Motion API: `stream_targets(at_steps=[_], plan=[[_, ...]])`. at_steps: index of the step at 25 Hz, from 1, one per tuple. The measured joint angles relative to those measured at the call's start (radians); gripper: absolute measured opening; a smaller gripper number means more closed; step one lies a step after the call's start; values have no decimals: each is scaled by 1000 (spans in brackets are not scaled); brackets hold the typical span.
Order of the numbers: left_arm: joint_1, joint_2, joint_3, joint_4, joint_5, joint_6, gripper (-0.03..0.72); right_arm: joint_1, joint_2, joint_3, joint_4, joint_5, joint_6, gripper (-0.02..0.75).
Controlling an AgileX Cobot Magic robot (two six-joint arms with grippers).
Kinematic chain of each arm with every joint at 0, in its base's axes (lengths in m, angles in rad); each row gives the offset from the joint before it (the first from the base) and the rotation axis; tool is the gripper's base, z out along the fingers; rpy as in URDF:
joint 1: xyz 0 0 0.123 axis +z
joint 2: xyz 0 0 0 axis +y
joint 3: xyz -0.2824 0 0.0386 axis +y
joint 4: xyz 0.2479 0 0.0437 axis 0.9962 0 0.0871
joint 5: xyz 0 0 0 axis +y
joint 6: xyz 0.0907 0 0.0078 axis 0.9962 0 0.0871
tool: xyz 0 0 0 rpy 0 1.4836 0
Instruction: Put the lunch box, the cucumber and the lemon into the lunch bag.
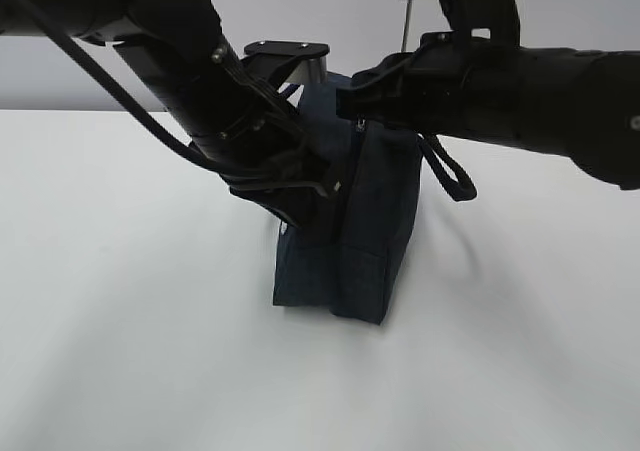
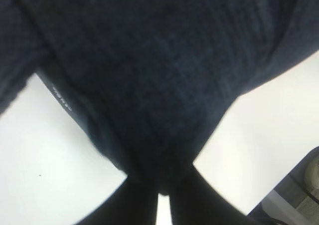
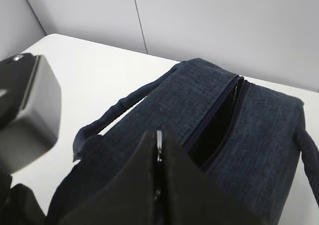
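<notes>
Boxy dark navy woven-fabric lunch bag (image 1: 355, 241) upright on smooth white table (image 1: 120, 321), top zipper partly parted. Left gripper (image 2: 162, 192) clenched on a fold of its cloth side. Right gripper (image 3: 158, 155) pinched tight at the zipper line, probably on the pull.

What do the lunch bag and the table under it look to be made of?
Lunch bag: dark navy woven fabric, matte; a fine crosshatch weave shows in both wrist views, and its soft handle looks like the same cloth. Table: smooth white surface with a faint sheen, probably laminate or painted board; the views cannot settle which.
</notes>
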Motion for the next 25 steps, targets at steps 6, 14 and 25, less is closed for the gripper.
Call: stream_targets(at_steps=[6, 14, 25], plan=[[0, 0, 0, 3, -2, 2, -3, -27, 19, -21, 8, -1, 0, 0], [0, 0, 0, 21, -19, 3, -3, -59, 21, -21, 77, -21, 0, 0], [0, 0, 0, 30, -21, 4, -3, -64, 111, -100, 180, -64, 0, 0]])
